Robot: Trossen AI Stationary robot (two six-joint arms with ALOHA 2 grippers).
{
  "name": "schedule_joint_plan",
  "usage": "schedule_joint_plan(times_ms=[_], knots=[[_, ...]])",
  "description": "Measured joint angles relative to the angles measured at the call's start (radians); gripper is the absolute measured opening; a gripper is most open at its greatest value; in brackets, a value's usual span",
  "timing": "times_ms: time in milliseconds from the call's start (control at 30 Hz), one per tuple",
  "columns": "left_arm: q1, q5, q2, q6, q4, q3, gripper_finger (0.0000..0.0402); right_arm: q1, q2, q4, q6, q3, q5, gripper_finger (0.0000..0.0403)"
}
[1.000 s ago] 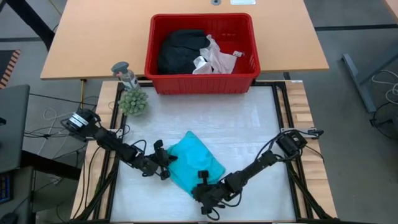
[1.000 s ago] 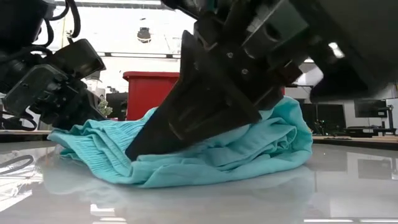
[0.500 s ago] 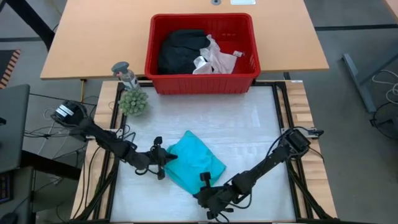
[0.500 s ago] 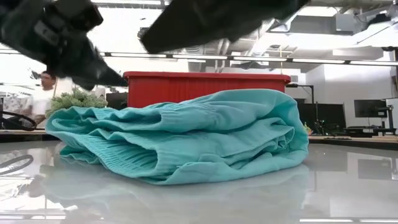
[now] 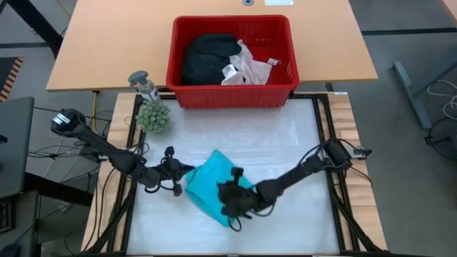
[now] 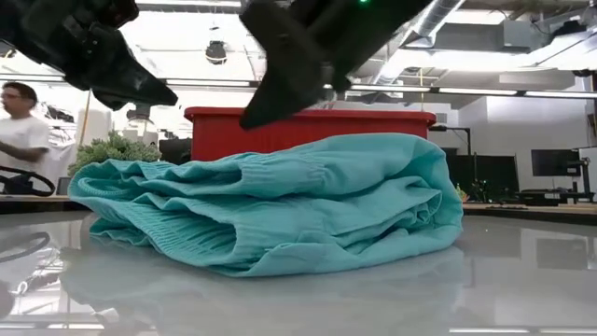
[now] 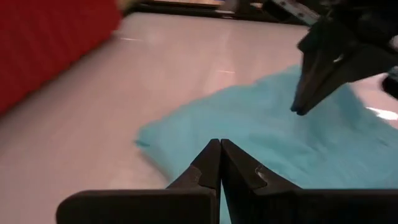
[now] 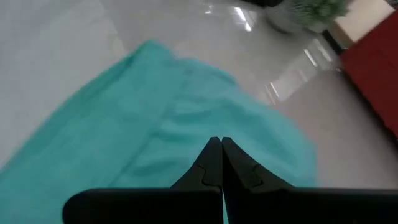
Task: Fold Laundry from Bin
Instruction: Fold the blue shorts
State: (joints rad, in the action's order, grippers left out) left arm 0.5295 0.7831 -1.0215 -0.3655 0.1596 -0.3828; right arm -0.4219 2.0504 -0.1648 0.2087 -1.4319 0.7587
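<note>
The teal garment (image 5: 214,187) lies folded in a thick bundle on the white table, in front of the red bin (image 6: 308,126). My left gripper (image 5: 184,170) hovers shut just off the bundle's left edge, its tip (image 7: 219,144) pointing at the cloth. Over the bundle's near right part, my right gripper (image 5: 223,191) hangs shut, aimed toward the far left (image 8: 216,142). In the low view both tips, left (image 6: 168,98) and right (image 6: 250,119), are clear above the cloth. The bin (image 5: 285,78) holds a black garment (image 5: 207,57) and white cloth (image 5: 246,68).
A small potted plant (image 5: 152,114) and a grey-topped bottle (image 5: 143,82) stand at the far left corner of the white surface. The bin sits on a wooden table beyond the far edge. A person (image 6: 19,121) shows in the room behind, at the left.
Both grippers have risen off the teal garment and stayed shut. The left one drew back toward the table's left edge. The right one, which lay against the bundle near the front edge, lifted, tipped more level and went toward the far left over it. The bundle stays folded.
</note>
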Motion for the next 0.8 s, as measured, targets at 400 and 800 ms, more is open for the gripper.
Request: schedule_joint_plan(times_ms=[400,800], knots=[[-0.004,0.206,0.027,-0.203,-0.198,0.0,0.0,0.011,-0.001,-0.116,0.097,0.0,-0.142,0.0019],[-0.004,0.185,0.027,-0.224,-0.214,0.0,0.0,-0.122,-0.001,-0.549,0.527,0.0,-0.282,0.0019]])
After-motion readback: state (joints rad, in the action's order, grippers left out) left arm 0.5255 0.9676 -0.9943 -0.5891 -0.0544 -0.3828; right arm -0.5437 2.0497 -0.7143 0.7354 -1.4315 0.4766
